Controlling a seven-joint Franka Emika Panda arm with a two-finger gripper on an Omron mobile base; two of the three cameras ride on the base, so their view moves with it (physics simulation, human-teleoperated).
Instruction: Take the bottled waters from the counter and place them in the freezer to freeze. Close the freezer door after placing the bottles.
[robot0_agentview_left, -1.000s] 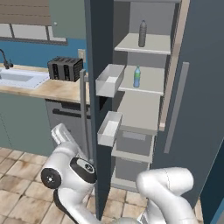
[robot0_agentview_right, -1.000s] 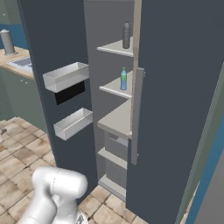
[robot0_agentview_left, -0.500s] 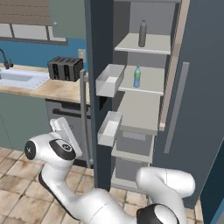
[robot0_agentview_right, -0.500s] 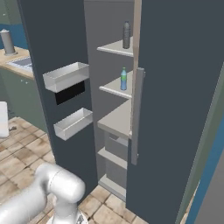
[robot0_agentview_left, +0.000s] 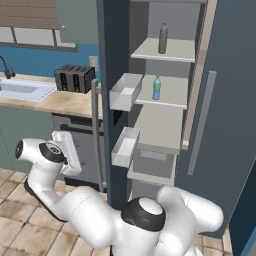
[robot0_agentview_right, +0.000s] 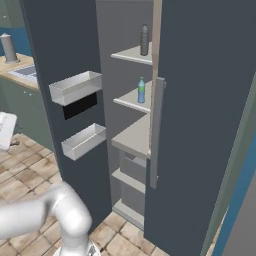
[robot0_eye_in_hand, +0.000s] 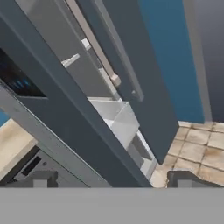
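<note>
I have the freezer (robot0_agentview_left: 165, 105) standing open in front of me — a tall slate-grey cabinet with flat, pale grey shelves inside. Both bottles are already in it: the smoky grey bottle (robot0_agentview_left: 163, 38) stands upright on the top shelf, and the smaller clear blue bottle (robot0_agentview_left: 156, 88) with its green cap stands upright on the shelf just below. From my right base camera I see the same pair, grey bottle (robot0_agentview_right: 144, 40) above, blue bottle (robot0_agentview_right: 141, 90) below.

The freezer door (robot0_agentview_left: 113, 100) is swung out toward me, edge-on, with two boxy white bins (robot0_agentview_left: 124, 91) on its inner face and a long grey bar handle (robot0_agentview_left: 96, 132) on the outer side. Beyond it the beige marbled tabletop (robot0_agentview_left: 65, 101) carries a dark toaster (robot0_agentview_left: 74, 78).

Compared with half a second ago, the arm has swung further left and up, so the gripper (robot0_agentview_left: 66, 152) now sits just beside the door handle, on the door's outer side; the bottles and the door have not moved.

In the hand camera the gripper (robot0_eye_in_hand: 113, 180) looks up along the door's dark outer face, close to it. The jaws stand wide apart, holding nothing — I cannot tell whether a fingertip (robot0_eye_in_hand: 186, 179) touches the door.
</note>
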